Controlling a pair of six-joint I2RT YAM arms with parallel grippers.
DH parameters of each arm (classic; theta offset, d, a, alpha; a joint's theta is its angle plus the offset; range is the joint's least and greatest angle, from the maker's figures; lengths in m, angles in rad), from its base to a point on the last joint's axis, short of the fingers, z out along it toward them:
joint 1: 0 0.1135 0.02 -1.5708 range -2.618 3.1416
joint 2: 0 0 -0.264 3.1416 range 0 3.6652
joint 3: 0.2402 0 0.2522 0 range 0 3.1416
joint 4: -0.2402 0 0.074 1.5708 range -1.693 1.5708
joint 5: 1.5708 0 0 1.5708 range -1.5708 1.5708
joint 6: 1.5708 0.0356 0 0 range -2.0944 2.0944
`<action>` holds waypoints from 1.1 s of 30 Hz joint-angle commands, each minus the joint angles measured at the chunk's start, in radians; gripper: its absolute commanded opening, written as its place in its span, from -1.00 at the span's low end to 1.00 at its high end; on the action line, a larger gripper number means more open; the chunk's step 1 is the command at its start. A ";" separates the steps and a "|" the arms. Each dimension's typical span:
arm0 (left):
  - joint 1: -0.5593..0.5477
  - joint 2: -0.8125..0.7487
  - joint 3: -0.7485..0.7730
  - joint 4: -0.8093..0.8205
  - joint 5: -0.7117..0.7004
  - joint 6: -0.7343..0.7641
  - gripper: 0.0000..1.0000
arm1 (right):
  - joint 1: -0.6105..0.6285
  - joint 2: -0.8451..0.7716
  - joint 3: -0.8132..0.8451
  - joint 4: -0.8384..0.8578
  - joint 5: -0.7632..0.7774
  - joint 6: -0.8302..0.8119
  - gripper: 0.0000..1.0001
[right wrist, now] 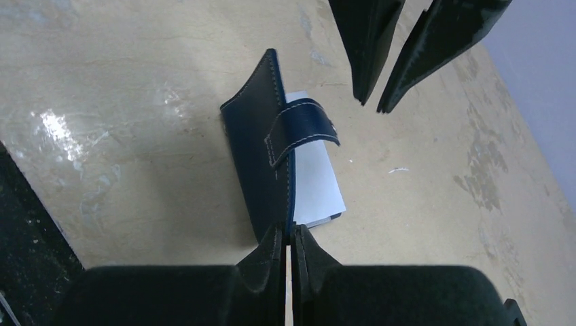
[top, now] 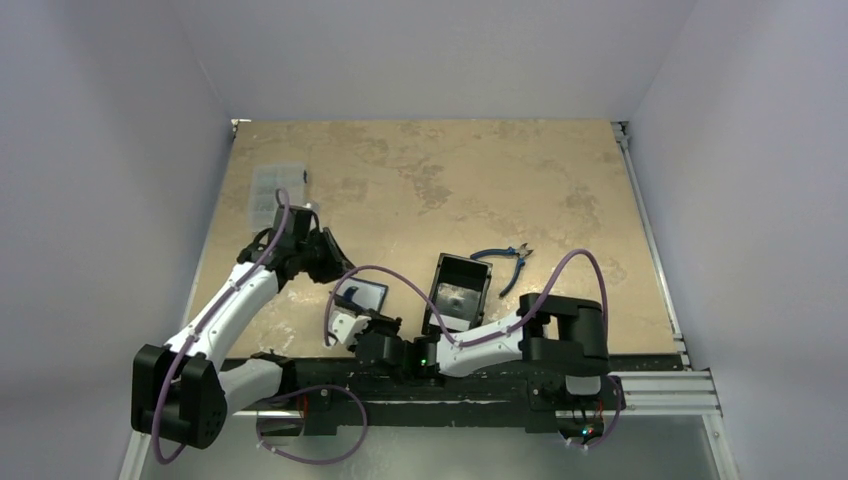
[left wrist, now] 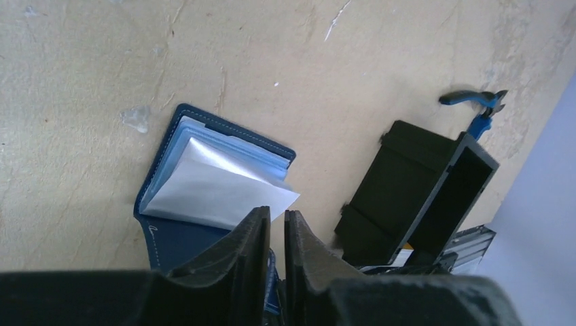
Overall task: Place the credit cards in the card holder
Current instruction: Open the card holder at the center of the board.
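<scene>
The dark navy card holder lies open on the table near the front, left of centre. In the left wrist view its pale shiny sleeves fan up from the navy cover. My right gripper is shut on the near edge of the cover, whose strap arches over a white sheet. My left gripper hovers just over the holder's far side, its jaws a narrow gap apart with nothing between them. No credit cards show plainly.
A black box-shaped tray stands tilted right of the holder, something grey inside it. Blue-handled pliers lie behind the tray. A clear compartment box sits at the far left. The right arm's base is at the front edge.
</scene>
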 commanded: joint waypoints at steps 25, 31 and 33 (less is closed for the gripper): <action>-0.099 -0.235 -0.466 0.197 -0.095 -0.214 -1.00 | -0.269 -0.465 -0.152 -0.145 -0.755 0.526 0.52; -0.112 -0.331 -0.482 0.176 -0.113 -0.241 -1.00 | -0.435 -0.359 -0.032 -0.198 -1.129 0.586 0.46; -0.115 -0.350 -0.486 0.173 -0.118 -0.247 -1.00 | -0.439 -0.292 0.002 -0.198 -1.239 0.552 0.46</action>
